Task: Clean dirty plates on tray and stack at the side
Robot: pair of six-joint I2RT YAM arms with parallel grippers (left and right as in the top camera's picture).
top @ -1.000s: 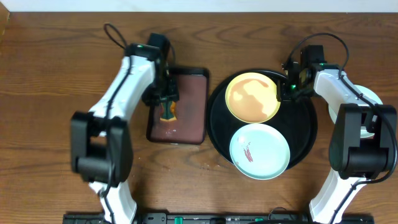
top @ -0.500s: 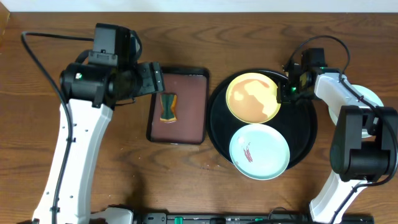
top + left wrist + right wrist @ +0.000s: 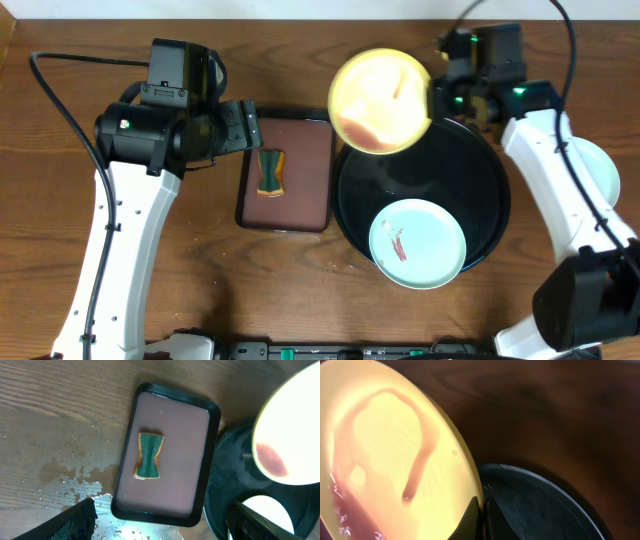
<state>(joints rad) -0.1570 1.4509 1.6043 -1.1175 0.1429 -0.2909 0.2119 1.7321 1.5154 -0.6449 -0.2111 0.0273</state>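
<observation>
My right gripper (image 3: 437, 95) is shut on the rim of the yellow plate (image 3: 380, 100) and holds it tilted in the air over the back left edge of the round black tray (image 3: 490, 190). In the right wrist view its fingers pinch the yellow plate (image 3: 385, 460), which carries reddish liquid streaks. A mint plate (image 3: 417, 243) with red smears lies at the tray's front. Another pale plate (image 3: 602, 168) sits on the table at the right, partly under my right arm. My left gripper (image 3: 165, 527) hangs open and empty above the table's left half.
A rectangular black tray with a maroon inside (image 3: 310, 200) lies left of the round tray, with a green-and-orange sponge (image 3: 270, 172) resting in it. Water drops wet the wood (image 3: 75, 470) beside it.
The right gripper has lifted the yellow plate off the round tray and tipped it. The left arm has let go of the sponge, opened and risen from the rectangular tray.
</observation>
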